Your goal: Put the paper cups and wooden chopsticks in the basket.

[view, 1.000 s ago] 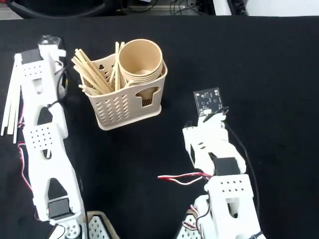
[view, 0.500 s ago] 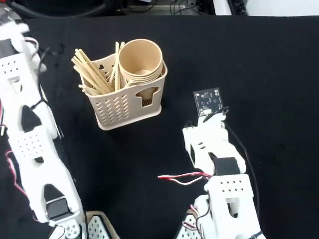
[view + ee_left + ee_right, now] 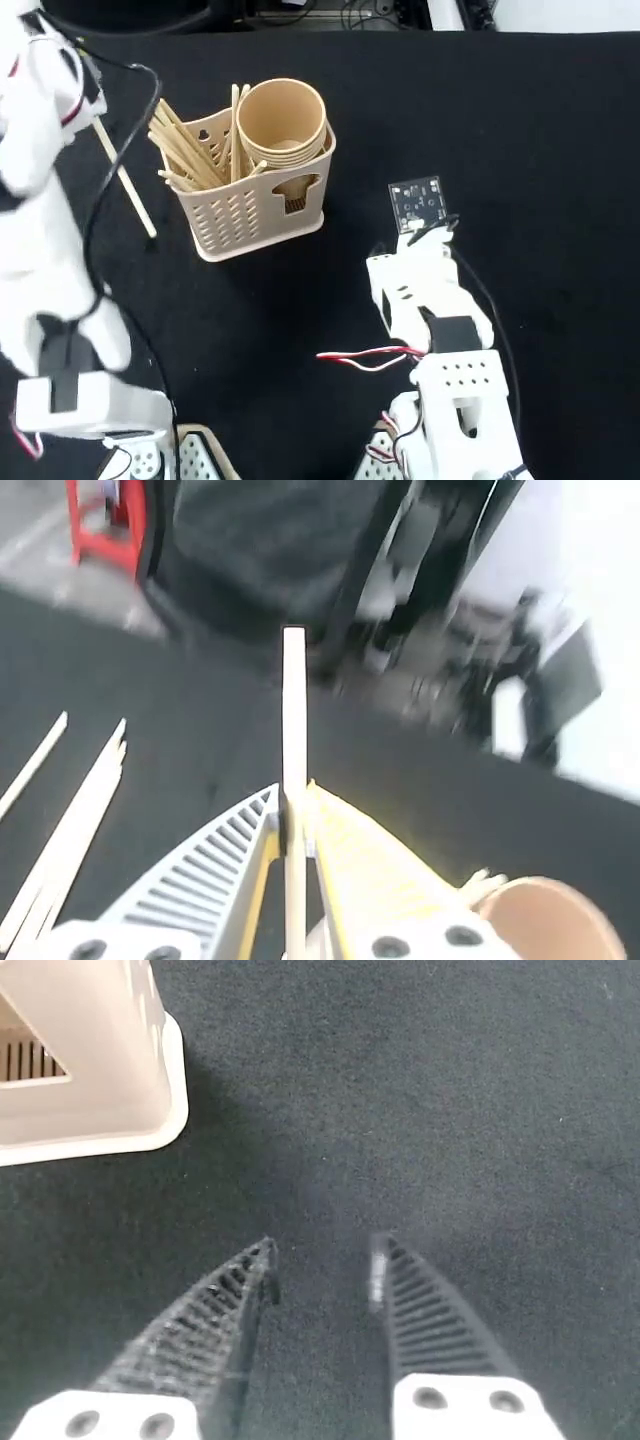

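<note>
Firmly, the left claw [image 3: 293, 790] grasps one wooden chopstick [image 3: 293, 700], raised off the bench [image 3: 180, 710].
Loose chopsticks [image 3: 85, 800] lie below that claw; the basket [image 3: 100, 1060], holding paper cups [image 3: 283, 120], sits just ahead of the released right claw [image 3: 320, 1260].

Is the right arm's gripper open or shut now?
Open: the right gripper has its jaws standing apart above the black cloth-covered table, with nothing between them.

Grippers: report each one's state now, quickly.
Left gripper: shut on a wooden chopstick.
Right gripper: open, holding nothing.
</note>
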You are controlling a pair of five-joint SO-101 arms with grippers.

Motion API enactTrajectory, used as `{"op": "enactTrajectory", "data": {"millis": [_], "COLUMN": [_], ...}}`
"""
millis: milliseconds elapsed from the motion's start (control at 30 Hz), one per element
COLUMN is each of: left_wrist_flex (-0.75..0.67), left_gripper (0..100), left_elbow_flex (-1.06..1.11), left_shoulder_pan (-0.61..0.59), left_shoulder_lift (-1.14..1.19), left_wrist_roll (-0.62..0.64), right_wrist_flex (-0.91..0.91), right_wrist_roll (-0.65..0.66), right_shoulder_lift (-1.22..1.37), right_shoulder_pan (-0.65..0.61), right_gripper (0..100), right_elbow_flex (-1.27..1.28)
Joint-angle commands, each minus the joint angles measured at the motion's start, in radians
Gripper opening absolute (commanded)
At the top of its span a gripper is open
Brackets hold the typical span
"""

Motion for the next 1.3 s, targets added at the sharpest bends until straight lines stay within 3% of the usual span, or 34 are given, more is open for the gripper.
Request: {"op": "enactTrajectory", "data": {"millis": [0, 167, 433, 767, 967, 1100, 1267], "left_wrist_flex": [-0.031, -0.032, -0.181, -0.485, -0.832, -1.143, -1.501], "left_gripper": [3, 3, 3, 3, 3, 3, 3], "left_elbow_flex": [-0.001, -0.008, 0.047, 0.526, 0.97, 1.302, 1.662], "left_shoulder_pan": [0.012, 0.012, 0.012, 0.01, 0.015, 0.099, 0.232], "left_shoulder_lift": [-0.126, -0.238, -0.379, -0.445, -0.62, -0.772, -0.904], "left_wrist_roll": [0.011, 0.054, 0.094, 0.163, 0.164, 0.152, -0.015], "right_wrist_flex": [-0.017, -0.017, -0.017, -0.017, -0.018, -0.018, -0.018], "right_wrist_roll": [0.0, 0.026, 0.028, 0.029, 0.029, 0.029, 0.029], "right_shoulder_lift": [-0.016, -0.016, -0.016, -0.015, -0.015, -0.015, -0.015], "right_shoulder_pan": [-0.015, -0.015, -0.02, -0.091, -0.087, -0.086, -0.086], "right_gripper": [3.9, 3.9, 1.1, 1.2, 1.2, 1.2, 1.3], "right_elbow_flex": [-0.005, -0.005, -0.005, 0.012, 0.012, 0.01, 0.008]}}
